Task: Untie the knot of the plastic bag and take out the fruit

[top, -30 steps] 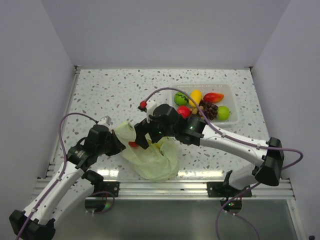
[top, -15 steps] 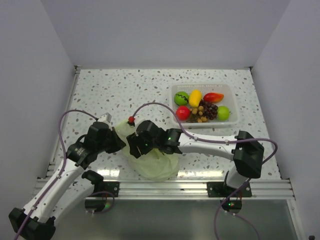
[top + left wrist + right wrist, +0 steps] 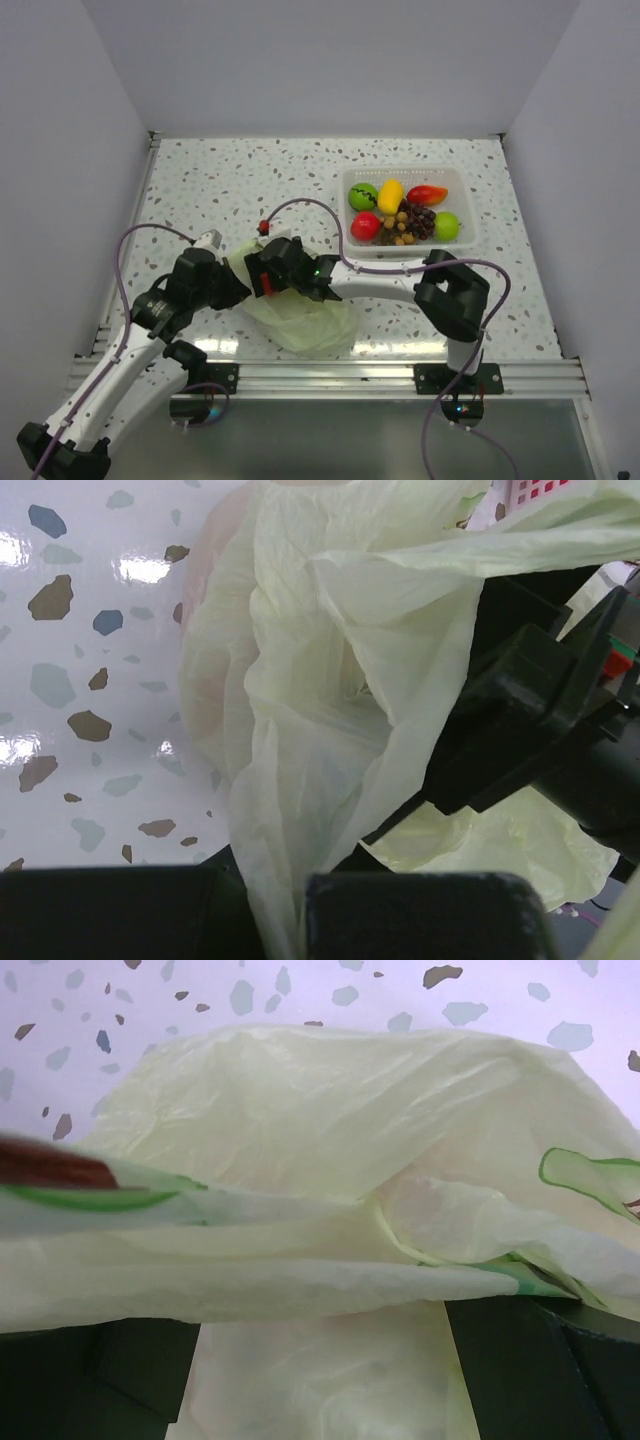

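Observation:
The pale green plastic bag (image 3: 305,318) lies crumpled near the table's front. Its knot is out of view. My left gripper (image 3: 232,286) is shut on a bunched fold at the bag's left edge (image 3: 285,920). My right gripper (image 3: 264,279) sits low at the bag's upper left, open, with its fingers (image 3: 150,1370) wide apart and loose bag film (image 3: 320,1260) draped across the gap. A faint pinkish patch (image 3: 430,1210) shows through the film; I cannot tell what it is. Fruit lies in the tray: a yellow piece (image 3: 391,193), a red round one (image 3: 366,226), a grape bunch (image 3: 419,220).
The clear tray (image 3: 468,205) stands at the back right and also holds a striped green ball (image 3: 362,196), a lime apple (image 3: 446,226) and a red-orange piece (image 3: 427,194). The right arm's elbow (image 3: 455,290) is folded and raised at the table's right, clear of the bag. White walls enclose the speckled table (image 3: 220,190).
The right arm folded back toward its base and its gripper slid left into the bag's upper left part. The left gripper kept its hold and place.

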